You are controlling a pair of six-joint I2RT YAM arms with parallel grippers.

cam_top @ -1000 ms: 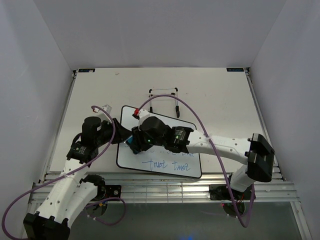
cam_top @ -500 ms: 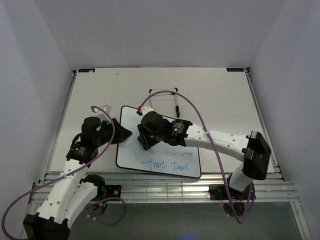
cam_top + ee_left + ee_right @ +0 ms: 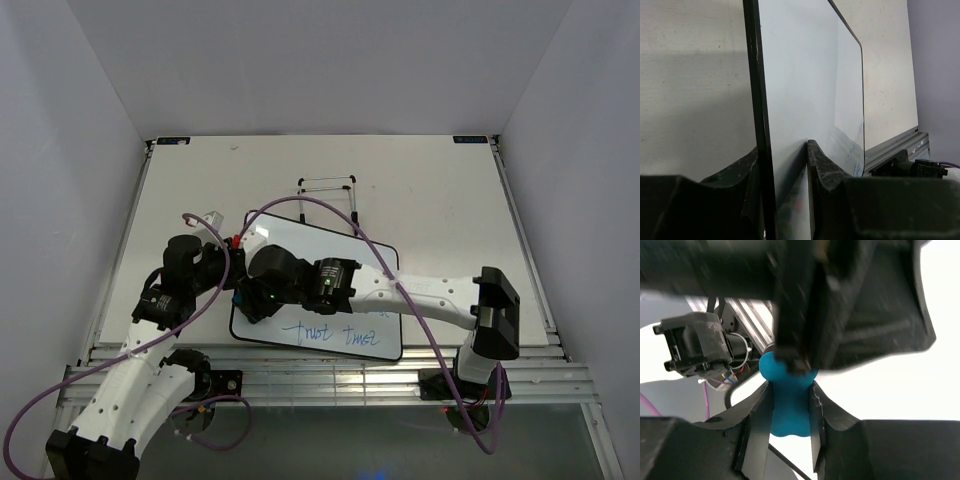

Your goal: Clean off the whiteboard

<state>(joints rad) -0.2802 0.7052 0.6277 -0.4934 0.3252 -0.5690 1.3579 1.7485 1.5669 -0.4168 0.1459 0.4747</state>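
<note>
**Board clamped at its left rim, eraser on its left part**

Left gripper [image 3: 782,167]: jaws narrowly parted and closed on the near edge of the whiteboard [image 3: 810,75], a large flat glossy white board with a thin black rim. In the left wrist view one finger [image 3: 747,172] sits outside the rim and the other presses the white face. The board runs straight away from the jaws, between the fingers.

Right gripper [image 3: 788,412]: jaws pinched on a small blue bone-shaped foam eraser [image 3: 790,400], which fills the gap between them. The eraser's far lobe sticks out past the fingertips. A dark blurred mass just beyond it cannot be made out. White surface shows to the gripper's right.

Overhead: the left gripper [image 3: 238,268] is at the left rim of the whiteboard [image 3: 310,240]. The right gripper [image 3: 250,300] is just beside it, over the board's left part and a little nearer the arm bases. The board is held up off the table, tilted, reaching from both grippers away to the right.

Blue handwritten scrawl [image 3: 330,333] crosses the board's near strip, to the right of the right gripper. The board's far half reads clean.

Beyond the board's far edge, well apart from both grippers, a thin black wire easel stand [image 3: 328,180] sits on the white table [image 3: 430,190].
</note>
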